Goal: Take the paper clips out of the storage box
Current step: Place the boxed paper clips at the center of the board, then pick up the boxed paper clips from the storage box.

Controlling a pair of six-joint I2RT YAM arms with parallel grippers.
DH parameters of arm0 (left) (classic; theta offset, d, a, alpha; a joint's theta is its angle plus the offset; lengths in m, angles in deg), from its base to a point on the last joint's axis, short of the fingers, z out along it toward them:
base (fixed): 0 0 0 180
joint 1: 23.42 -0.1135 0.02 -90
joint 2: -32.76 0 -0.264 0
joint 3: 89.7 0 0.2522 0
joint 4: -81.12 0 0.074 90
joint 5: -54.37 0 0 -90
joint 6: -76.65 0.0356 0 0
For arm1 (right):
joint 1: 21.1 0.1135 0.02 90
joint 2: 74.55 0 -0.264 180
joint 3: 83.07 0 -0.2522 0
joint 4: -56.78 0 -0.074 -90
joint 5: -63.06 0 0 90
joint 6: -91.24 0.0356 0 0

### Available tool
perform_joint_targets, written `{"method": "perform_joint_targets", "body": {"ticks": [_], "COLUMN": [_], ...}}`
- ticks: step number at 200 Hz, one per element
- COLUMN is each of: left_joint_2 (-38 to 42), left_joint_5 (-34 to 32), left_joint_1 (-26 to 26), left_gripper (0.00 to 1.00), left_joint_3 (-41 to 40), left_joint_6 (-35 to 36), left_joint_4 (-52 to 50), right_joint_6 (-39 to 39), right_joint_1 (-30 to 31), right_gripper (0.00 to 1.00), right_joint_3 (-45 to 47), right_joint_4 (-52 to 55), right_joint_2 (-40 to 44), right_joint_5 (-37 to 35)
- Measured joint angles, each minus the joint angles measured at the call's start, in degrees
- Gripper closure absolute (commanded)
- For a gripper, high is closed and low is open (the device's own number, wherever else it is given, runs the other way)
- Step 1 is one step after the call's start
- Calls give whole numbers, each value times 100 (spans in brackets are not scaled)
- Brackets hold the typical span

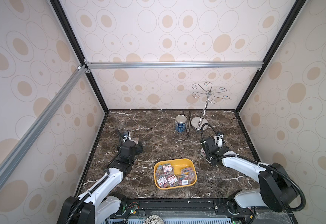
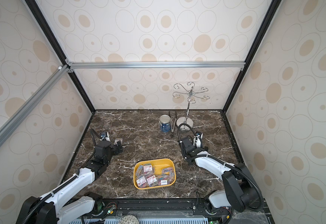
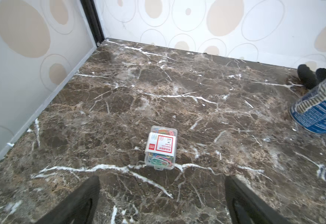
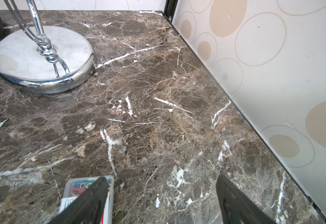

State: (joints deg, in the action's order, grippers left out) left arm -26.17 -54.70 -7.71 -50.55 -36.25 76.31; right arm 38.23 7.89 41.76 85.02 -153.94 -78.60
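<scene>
Your left gripper (image 3: 162, 179) spread wide, empty; paper clips case (image 3: 161, 148) lies free, left of storage box (image 1: 179, 164). Right gripper (image 4: 161, 178) spread wide, empty.

Perhaps 10 clip cases (image 1: 167, 168); 1 each tray (image 1: 180, 164), can (image 1: 180, 124), tongs (image 1: 188, 127), stand (image 1: 198, 122).

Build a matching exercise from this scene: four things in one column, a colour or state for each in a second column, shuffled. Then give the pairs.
Things:
1. storage box
2. tin can
3. hook stand
4. left gripper

Descriptions:
A. open, with a single paper clip case lying free just ahead of it
B. chrome, round base, tallest thing there
C. blue label, standing upright
D. yellow, holds many paper clip cases

Pairs: 1-D, 2-C, 3-B, 4-A
</scene>
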Motion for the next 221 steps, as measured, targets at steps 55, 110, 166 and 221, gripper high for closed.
{"method": "perform_joint_targets", "body": {"ticks": [55, 110, 166, 221], "left_joint_2": [-1211, -3139, -4212, -4315], "left_joint_5": [828, 1698, 2323, 2675], "left_joint_1": [-1176, -1198, -1141, -682], "left_gripper": [0, 4, 7, 7], "left_joint_3": [105, 1147, 2175, 2186], "left_joint_6": [-518, -603, -608, -634], "left_joint_4": [256, 693, 815, 848], "right_joint_6": [2, -4, -238, -299], "right_joint_1": [22, 181, 219, 870], "right_gripper": [11, 14, 15, 17], "right_joint_3": [450, 693, 748, 723], "right_joint_4": [2, 376, 957, 1152], "right_joint_2": [903, 1864, 2544, 2809], "right_joint_5": [638, 2135, 3233, 3917]}}
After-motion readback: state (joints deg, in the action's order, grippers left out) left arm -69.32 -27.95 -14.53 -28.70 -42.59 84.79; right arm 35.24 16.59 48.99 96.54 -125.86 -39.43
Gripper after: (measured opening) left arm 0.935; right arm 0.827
